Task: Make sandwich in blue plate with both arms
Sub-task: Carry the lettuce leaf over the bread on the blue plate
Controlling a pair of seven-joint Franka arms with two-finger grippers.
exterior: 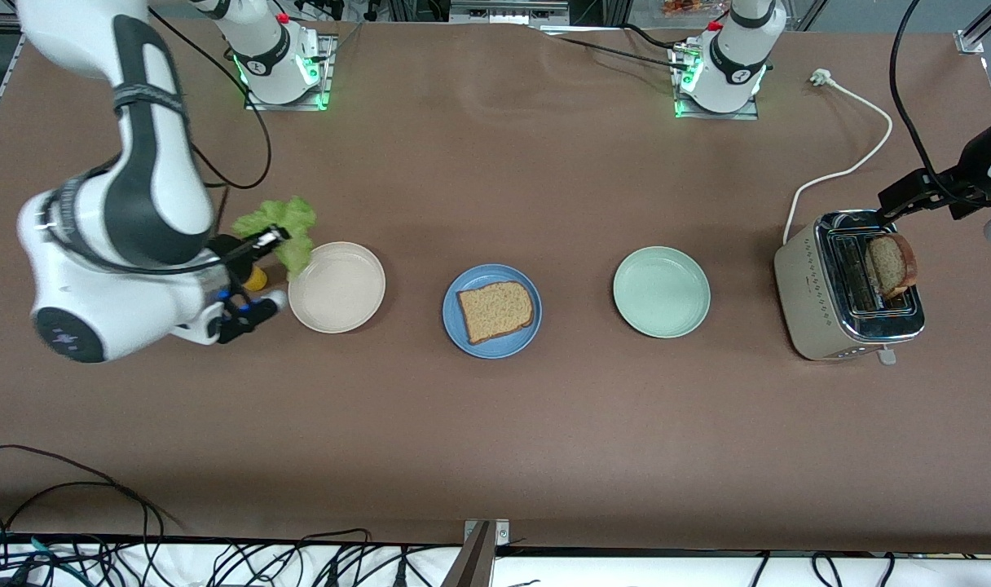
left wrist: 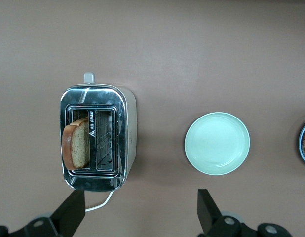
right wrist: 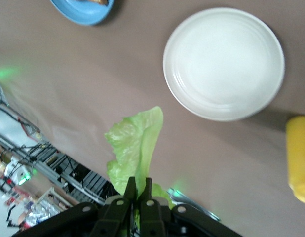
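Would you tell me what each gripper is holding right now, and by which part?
The right gripper pinches the lettuce leaf by one end, beside the beige plate. The left gripper is open, holding nothing.

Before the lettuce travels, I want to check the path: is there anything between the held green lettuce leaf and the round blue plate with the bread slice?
The right gripper is shut on the ruffled green lettuce leaf. Between it and the round blue plate sits only the round beige plate, low and empty, so passing above it looks unobstructed.
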